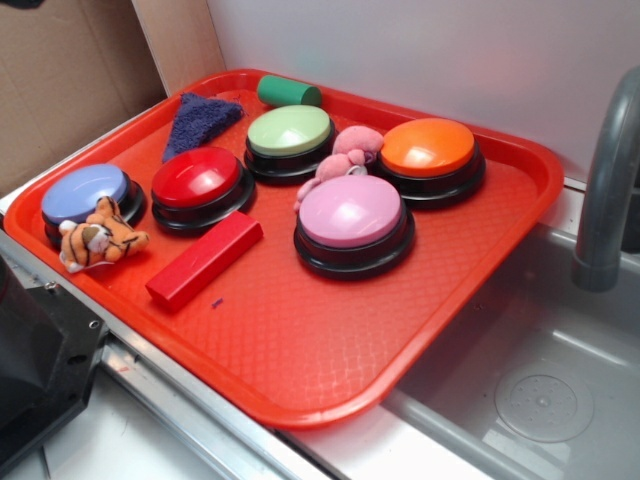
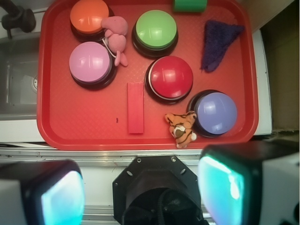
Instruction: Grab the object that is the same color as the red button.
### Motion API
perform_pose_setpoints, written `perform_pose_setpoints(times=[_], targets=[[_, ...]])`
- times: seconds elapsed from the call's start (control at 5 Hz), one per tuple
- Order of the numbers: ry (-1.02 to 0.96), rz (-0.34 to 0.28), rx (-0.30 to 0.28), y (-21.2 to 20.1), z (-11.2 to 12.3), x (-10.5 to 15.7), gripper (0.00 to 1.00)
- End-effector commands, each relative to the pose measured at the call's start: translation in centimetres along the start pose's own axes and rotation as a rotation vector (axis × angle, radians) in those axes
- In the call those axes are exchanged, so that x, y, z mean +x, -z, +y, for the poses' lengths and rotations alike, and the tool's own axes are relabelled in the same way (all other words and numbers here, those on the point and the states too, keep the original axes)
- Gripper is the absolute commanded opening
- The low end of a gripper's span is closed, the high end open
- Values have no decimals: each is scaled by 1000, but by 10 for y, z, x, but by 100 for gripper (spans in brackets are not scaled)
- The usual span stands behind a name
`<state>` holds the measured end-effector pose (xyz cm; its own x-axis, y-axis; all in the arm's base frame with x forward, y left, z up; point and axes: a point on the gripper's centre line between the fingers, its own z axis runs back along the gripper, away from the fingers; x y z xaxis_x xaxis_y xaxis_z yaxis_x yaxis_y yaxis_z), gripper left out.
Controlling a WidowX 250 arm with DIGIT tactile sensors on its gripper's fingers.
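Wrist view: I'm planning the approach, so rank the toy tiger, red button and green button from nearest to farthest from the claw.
1. Toy tiger: nearest the claw, at the tray's near edge.
2. Red button: mid-tray, beyond the tiger.
3. Green button: farthest, near the tray's far edge.

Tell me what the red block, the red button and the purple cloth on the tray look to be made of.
Red block: apparently hard plastic or painted wood; smooth faces, crisp edges, slight sheen.
Red button: glossy plastic dome with a bright highlight, on a black, likely plastic base.
Purple cloth: soft fabric, seemingly knit or terry; fuzzy matte surface, no shine.
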<state>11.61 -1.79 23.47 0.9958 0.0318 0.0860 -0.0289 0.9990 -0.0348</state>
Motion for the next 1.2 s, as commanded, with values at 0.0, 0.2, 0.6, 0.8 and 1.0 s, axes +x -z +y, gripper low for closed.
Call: perform_pose_setpoints(times=[0.0, 0.2, 0.6, 0.8, 1.0], targets=[[0, 0, 0, 0, 0, 0, 100], [-25, -51, -22, 24, -3, 3, 100], [-108, -54, 2, 84, -9, 6, 100], [-160, -5, 5, 119, -5, 13, 100], [-158, 0, 9, 149, -3, 17, 100]])
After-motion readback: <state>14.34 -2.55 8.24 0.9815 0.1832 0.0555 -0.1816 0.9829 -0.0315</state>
